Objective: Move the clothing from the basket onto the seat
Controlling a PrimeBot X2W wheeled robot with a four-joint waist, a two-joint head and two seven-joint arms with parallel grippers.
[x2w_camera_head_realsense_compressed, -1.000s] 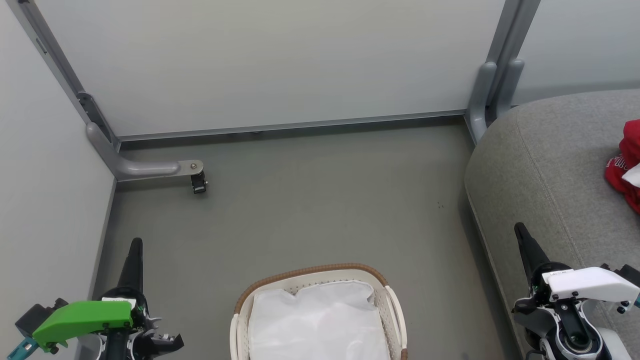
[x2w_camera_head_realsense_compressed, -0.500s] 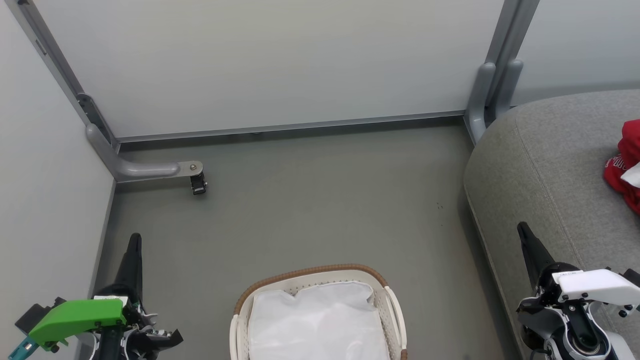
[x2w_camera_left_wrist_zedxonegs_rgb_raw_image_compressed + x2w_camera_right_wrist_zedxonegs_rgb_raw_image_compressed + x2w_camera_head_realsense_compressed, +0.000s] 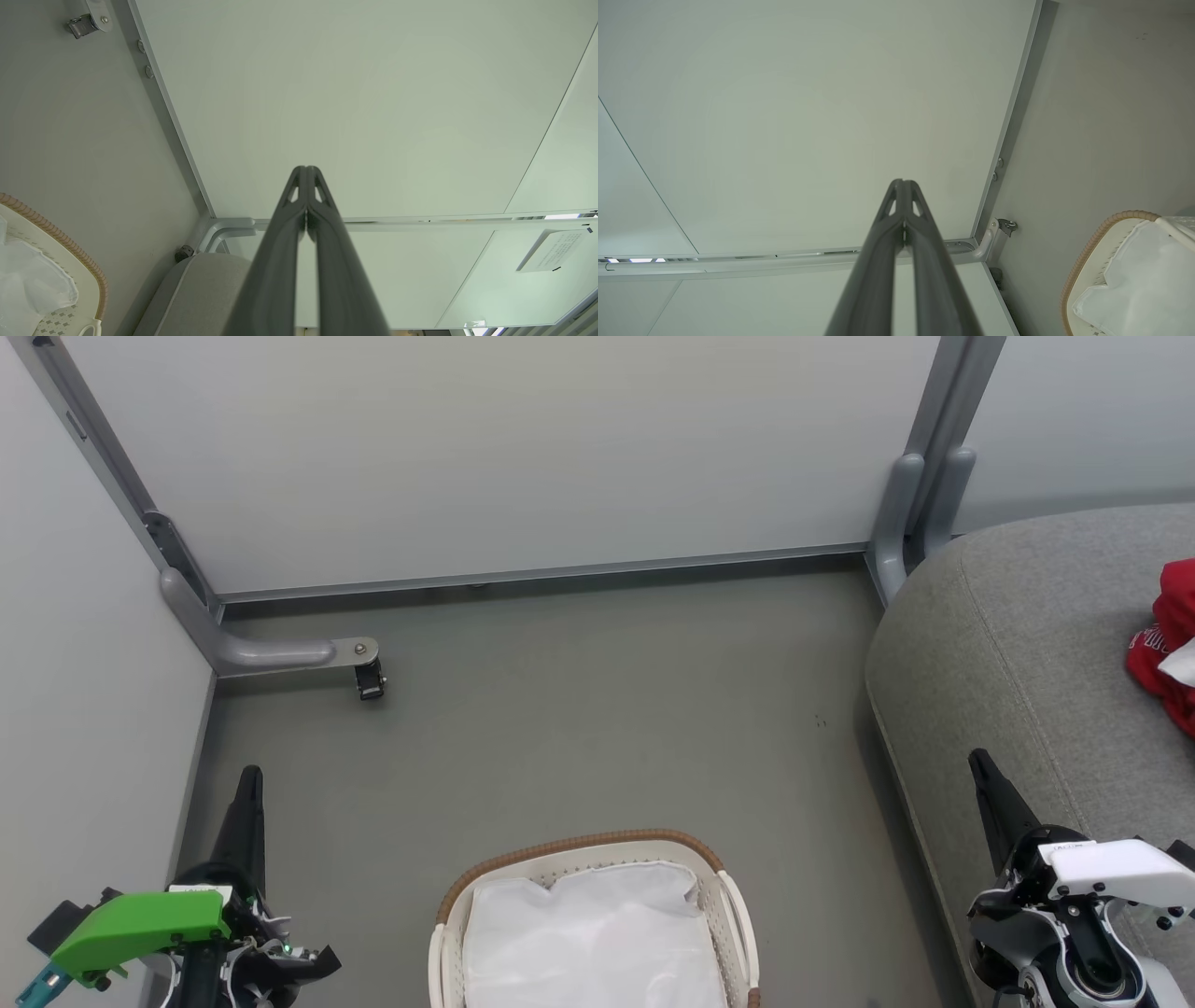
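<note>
Seemingly finished: the basket at bottom centre is down to its liner, red clothing lies on the seat at right, and the left gripper and right gripper have fingers closed, empty.

My left gripper is two long dark grey fingers tapering to a narrow point; in the left wrist view I see them matt and smooth, each with a small triangular cut-out near the tip; behind them sits a bright green cover, a teal tab under its outer end, and a tiny green light among black fittings; my right gripper has the same dark fingers; its white cover is dotted with black screws, above a pale grey round joint with a dark centre.
</note>
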